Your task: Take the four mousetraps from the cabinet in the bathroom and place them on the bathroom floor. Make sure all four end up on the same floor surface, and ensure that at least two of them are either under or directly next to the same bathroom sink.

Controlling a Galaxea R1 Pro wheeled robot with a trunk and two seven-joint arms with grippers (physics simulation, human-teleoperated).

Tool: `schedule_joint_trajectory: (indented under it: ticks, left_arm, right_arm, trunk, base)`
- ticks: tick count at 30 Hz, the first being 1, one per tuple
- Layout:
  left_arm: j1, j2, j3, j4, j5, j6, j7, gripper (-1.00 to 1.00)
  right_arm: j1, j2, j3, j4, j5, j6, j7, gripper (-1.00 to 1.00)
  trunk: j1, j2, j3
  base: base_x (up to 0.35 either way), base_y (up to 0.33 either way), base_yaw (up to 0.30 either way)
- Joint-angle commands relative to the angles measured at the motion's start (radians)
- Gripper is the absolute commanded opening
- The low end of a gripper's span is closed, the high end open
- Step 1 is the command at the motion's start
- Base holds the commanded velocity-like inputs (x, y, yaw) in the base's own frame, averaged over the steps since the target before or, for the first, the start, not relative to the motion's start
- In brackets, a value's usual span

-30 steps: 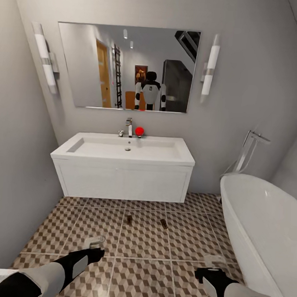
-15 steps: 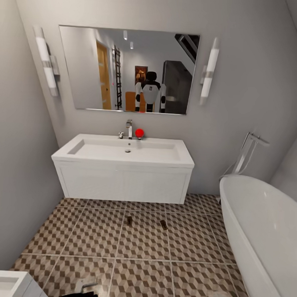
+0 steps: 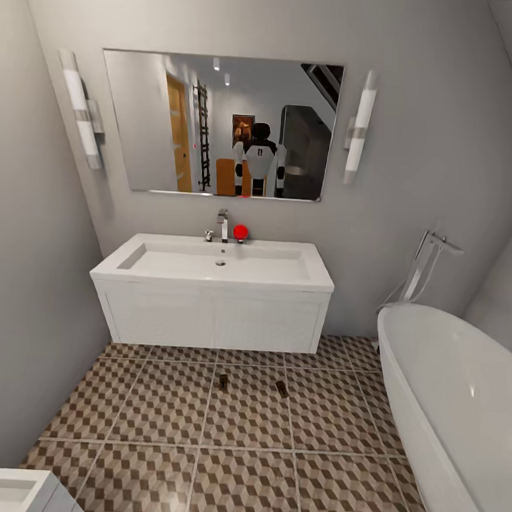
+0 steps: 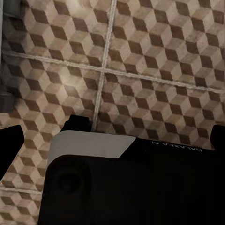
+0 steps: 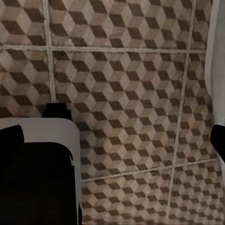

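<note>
Two mousetraps lie on the patterned bathroom floor just in front of the white sink: one mousetrap left of the other mousetrap, about a tile's width apart. The left wrist view looks down on floor tiles, where my left gripper is open, its dark fingertips at the picture's two sides with nothing between them. My right gripper is likewise open over bare tiles, with one fingertip at the edge. The cabinet is in view.
A white bathtub fills the right side, with a floor tap behind it. A white cabinet corner sits bottom left. Above the sink, the mirror reflects the robot. Grey walls close in on the left and at the back.
Both arms have dropped out of the bottom of the head view. The camera has shifted, so the sink sits slightly lower and more of the cabinet shows. The mousetraps have not moved.
</note>
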State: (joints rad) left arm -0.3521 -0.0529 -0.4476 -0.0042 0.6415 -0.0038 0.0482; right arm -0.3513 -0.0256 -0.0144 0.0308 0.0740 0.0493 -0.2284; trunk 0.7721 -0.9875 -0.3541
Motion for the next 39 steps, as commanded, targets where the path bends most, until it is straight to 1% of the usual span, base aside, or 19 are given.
schedule_joint_trajectory:
  ticks: [1, 15, 26, 35, 39]
  left_arm:
    - [0.007, -0.001, -0.008, 0.0, 0.007, -0.002, 0.004, 1.0]
    - [0.081, -0.009, -0.009, 0.0, 0.016, -0.009, 0.004, 1.0]
    - [0.124, -0.008, -0.009, 0.0, 0.017, -0.01, 0.004, 1.0]
    - [0.149, -0.008, -0.009, 0.0, 0.017, -0.013, 0.004, 1.0]
    - [0.164, -0.008, -0.009, 0.0, 0.017, -0.03, 0.004, 1.0]
  right_arm:
    - [0.007, 0.0, -0.001, 0.001, 0.008, 0.003, -0.003, 1.0]
    - [0.096, 0.0, -0.001, 0.001, 0.008, -0.017, -0.002, 1.0]
    - [0.16, -0.001, -0.001, 0.001, 0.007, -0.047, -0.002, 1.0]
    - [0.175, -0.001, -0.001, 0.001, 0.004, -0.045, -0.002, 1.0]
    - [0.177, 0.0, -0.001, 0.002, 0.004, -0.043, -0.001, 1.0]
  trunk:
    - [-0.004, 0.007, 0.002]
    - [-0.058, 0.105, 0.046]
    - [-0.058, 0.105, 0.046]
    - [-0.058, 0.105, 0.046]
    - [-0.058, 0.105, 0.046]
  base:
    - [0.0, 0.0, 0.0]
    - [0.0, 0.0, 0.0]
    - [0.0, 0.0, 0.0]
    - [0.0, 0.0, 0.0]
    - [0.0, 0.0, 0.0]
